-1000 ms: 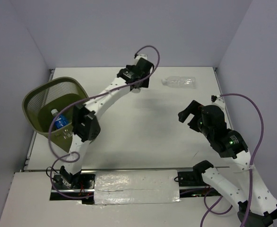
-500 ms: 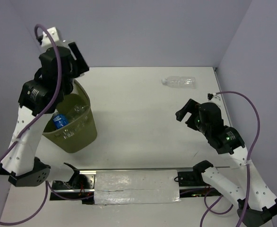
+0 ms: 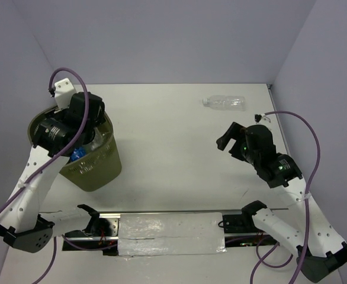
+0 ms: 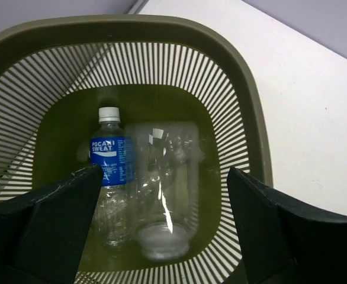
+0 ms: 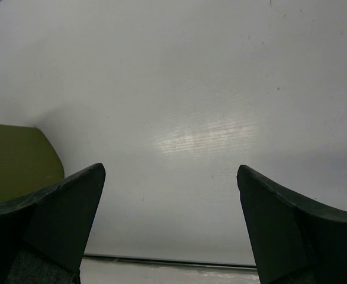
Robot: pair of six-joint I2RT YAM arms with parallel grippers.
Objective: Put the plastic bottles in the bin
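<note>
The left gripper (image 4: 161, 180) hung over the bin (image 4: 247, 94), jaws spread and empty. A blurred clear bottle (image 4: 161, 201) and a blue-labelled bottle (image 4: 107, 157) were inside. A third bottle (image 3: 224, 102) lay on the table (image 3: 173, 154), far right. The right gripper (image 3: 228, 139), also spread, was best placed to take it squarely across the body.

The left arm (image 3: 28, 177) rises from its base at the near left and leans toward the far side, its wrist bent so that the left gripper (image 3: 83, 131) points slightly down. Its two dark fingers (image 4: 55, 225) stand wide apart. The right arm (image 3: 292, 189) climbs from the near right and reaches far and leftward, with the right gripper (image 3: 227, 137) aimed left and slightly down, its fingers (image 5: 49, 219) likewise spread wide.
</note>
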